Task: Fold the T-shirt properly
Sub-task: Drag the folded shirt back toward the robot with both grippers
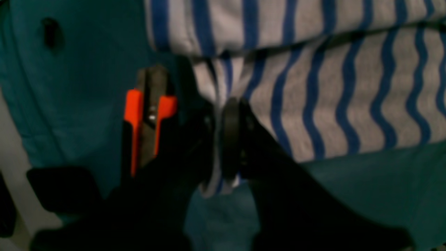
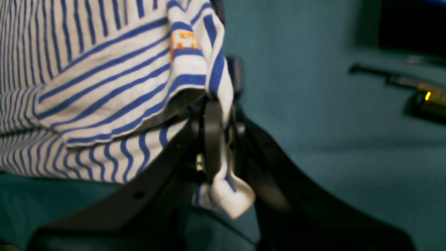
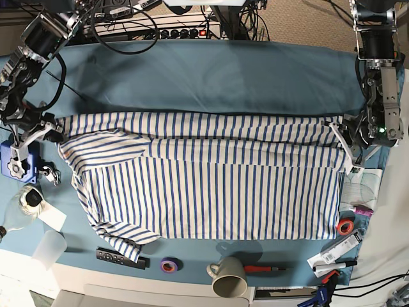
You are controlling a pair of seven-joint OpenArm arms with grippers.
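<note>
The T-shirt [image 3: 217, 185], white with thin blue stripes, lies spread wide across the teal table cloth [image 3: 211, 77]. A long fold runs along its far edge. My left gripper [image 3: 342, 131] holds the right end of that fold. Up close, its black fingers [image 1: 230, 136] are shut with striped fabric [image 1: 348, 97] pinched between them. At the fold's left end, by a sleeve, is my right gripper [image 3: 56, 128]. In the right wrist view this gripper [image 2: 223, 115] is shut on a bunched bit of shirt [image 2: 104, 87], and a white tuft hangs below the fingers.
Along the near table edge stand a mug [image 3: 227, 276], a purple tape roll [image 3: 169, 264], a red screwdriver [image 3: 259, 269], a dark remote [image 3: 115, 257] and a plastic cup [image 3: 50, 248]. An orange tape roll [image 3: 346, 225] and markers sit at the right. Cables and a power strip [image 3: 185, 29] line the back.
</note>
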